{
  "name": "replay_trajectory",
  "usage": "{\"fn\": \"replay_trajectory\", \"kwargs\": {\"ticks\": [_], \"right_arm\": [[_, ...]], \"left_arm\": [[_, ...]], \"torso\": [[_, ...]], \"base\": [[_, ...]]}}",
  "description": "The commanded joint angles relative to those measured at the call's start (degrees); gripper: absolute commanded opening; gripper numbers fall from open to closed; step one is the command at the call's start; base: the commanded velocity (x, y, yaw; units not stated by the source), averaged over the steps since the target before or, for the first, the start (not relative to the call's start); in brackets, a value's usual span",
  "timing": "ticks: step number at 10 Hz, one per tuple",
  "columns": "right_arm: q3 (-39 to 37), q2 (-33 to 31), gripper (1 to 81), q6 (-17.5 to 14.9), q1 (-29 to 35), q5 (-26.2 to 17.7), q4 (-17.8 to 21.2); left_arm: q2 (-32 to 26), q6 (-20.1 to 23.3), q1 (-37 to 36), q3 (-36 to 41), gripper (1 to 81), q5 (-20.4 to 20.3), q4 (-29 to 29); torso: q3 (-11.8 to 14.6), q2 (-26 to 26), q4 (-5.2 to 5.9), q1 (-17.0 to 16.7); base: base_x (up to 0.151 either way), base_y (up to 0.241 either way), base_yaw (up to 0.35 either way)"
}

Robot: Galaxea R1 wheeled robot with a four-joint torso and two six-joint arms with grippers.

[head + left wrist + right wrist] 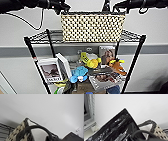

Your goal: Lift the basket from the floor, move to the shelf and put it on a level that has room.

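My two arms (22,5) are matte black, rounded and jointed. A thin black cable (30,23) loops loose beneath the left arm. A glossy black plate (117,127) with pale markings is at the right wrist.

no lettering can be read on anything.

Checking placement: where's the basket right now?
Head view: the basket is at the shelf's top level, centred between both arms, above the toys.
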Motion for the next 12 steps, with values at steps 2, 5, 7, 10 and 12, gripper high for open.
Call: {"fn": "replay_trajectory", "kwargs": {"ticks": [2, 5, 7, 10, 12], "right_arm": [[-9.35, 7.20, 1.0, -4.46, 4.33, -0.29, -0.14], [-11.02, 8.69, 1.0, -4.98, 2.84, -0.47, -0.14], [-9.79, 8.17, 1.0, -4.98, 2.40, -0.56, -0.06], [-7.16, 6.50, 1.0, -4.98, 3.10, -0.21, 0.47], [-4.53, 4.40, 81.1, -4.89, 3.89, 0.50, 0.64]], "left_arm": [[2.30, 0.77, -7.36, -2.90, 1.0, -0.15, 2.32], [2.12, 0.77, -6.57, -3.96, 1.0, -0.15, 2.41], [1.51, 0.77, -6.48, -2.56, 1.0, -0.24, 2.33], [1.33, 0.77, -6.75, -1.76, 81.1, -0.24, 2.59], [1.07, 0.85, -7.18, -1.24, 81.1, -0.24, 2.76]], "torso": [[0.00, 0.00, 0.00, 0.00], [0.02, 0.00, 0.00, -0.04], [0.02, -0.02, 0.00, -0.04], [0.02, -0.02, 0.00, -0.09], [0.02, -0.02, 0.00, -0.06]], "base": [[0.000, 0.000, 0.000], [0.000, 0.000, 0.000], [0.000, 0.000, 0.000], [0.000, 0.000, 0.000], [0.000, 0.000, 0.000]]}}
